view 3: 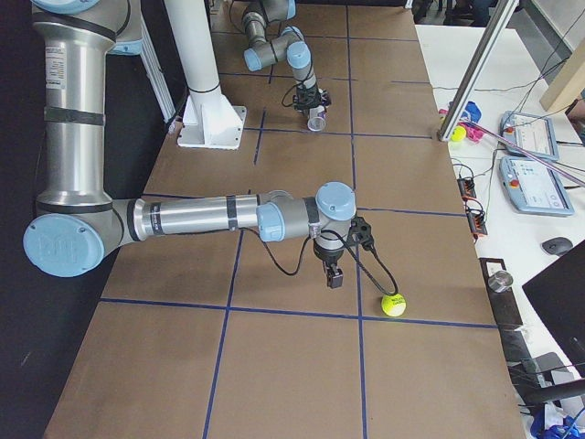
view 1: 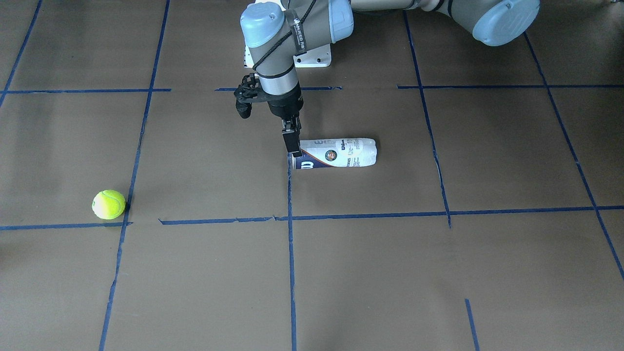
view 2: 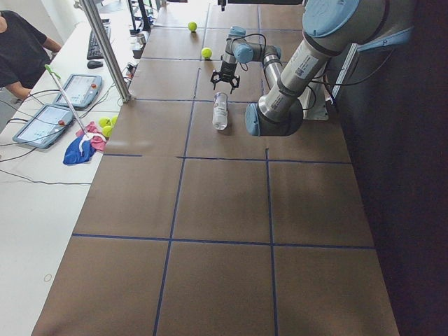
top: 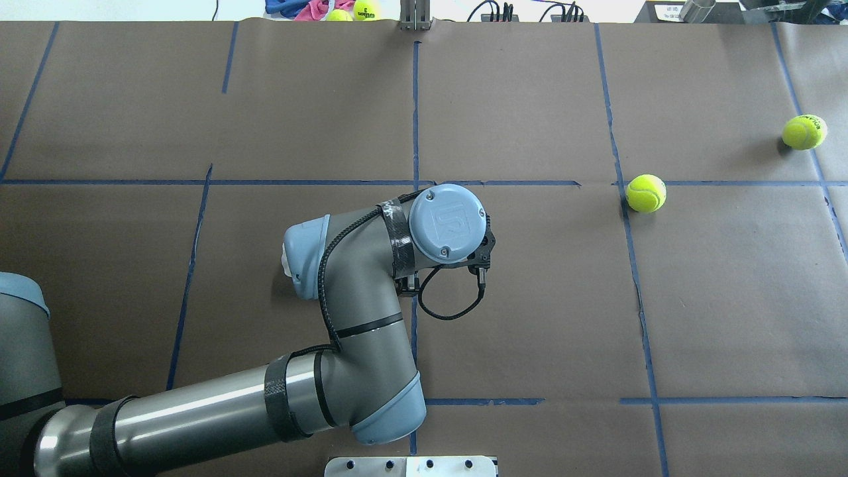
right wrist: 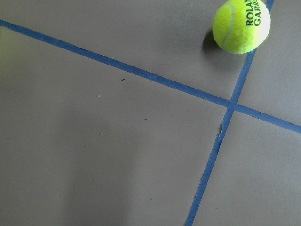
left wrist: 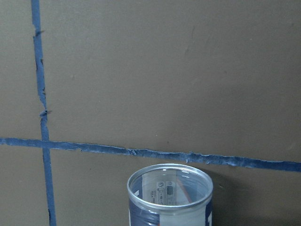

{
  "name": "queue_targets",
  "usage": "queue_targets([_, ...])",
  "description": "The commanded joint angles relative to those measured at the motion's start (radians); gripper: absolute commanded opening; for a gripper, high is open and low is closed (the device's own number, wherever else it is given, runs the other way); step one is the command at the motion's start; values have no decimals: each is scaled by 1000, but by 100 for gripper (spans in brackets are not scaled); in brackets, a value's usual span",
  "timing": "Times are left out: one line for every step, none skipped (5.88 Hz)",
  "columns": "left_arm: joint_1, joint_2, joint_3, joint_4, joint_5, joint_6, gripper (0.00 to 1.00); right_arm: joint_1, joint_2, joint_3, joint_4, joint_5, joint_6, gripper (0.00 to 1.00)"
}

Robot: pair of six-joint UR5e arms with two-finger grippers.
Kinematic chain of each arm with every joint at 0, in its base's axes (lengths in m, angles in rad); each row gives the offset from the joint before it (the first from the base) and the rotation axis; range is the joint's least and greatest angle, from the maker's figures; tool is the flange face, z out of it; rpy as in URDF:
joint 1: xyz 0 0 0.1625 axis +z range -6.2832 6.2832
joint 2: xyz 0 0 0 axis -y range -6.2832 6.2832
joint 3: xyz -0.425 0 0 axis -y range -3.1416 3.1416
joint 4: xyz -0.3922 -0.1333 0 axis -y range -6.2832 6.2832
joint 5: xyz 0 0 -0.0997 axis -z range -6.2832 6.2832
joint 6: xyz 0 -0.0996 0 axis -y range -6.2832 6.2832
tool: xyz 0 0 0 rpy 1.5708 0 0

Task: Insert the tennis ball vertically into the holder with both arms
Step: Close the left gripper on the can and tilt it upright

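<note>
The holder, a clear can (view 1: 341,153) with a white and navy label, lies on its side mid-table, its open mouth (left wrist: 169,188) facing the left wrist camera. My left gripper (view 1: 292,148) points down at that open end and is not holding the can. In the exterior left view (view 2: 225,84) its fingers look spread. One tennis ball (top: 646,193) lies by a tape crossing. A second ball (top: 803,131) lies farther right, also seen in the right wrist view (right wrist: 241,26). My right gripper (view 3: 335,279) hangs left of that ball (view 3: 393,305). I cannot tell whether it is open or shut.
The brown table has a grid of blue tape lines. A white pedestal base (view 3: 212,123) stands on the robot's side. A side table (view 2: 84,133) holds tablets, spare balls and a cloth. A metal post (view 2: 105,49) rises at the table's far edge.
</note>
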Motion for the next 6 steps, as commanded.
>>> queue_targets([8, 7, 8, -8, 17, -39, 100, 0, 1, 1, 0, 0, 0, 100])
queue_targets([8, 15, 21, -15, 17, -37, 100, 0, 0, 1, 0, -2, 0, 100])
queue_targets([8, 28, 22, -59, 16, -40, 100, 0, 0, 1, 0, -2, -2, 100])
queue_targets([14, 44, 24, -63, 17, -58, 100, 0, 0, 2, 0, 0, 0, 100])
queue_targets([14, 44, 24, -64, 16, -62, 100, 0, 0, 2, 0, 0, 0, 100])
queue_targets([14, 44, 45, -112, 17, -69, 100, 0, 0, 2, 0, 0, 0, 100])
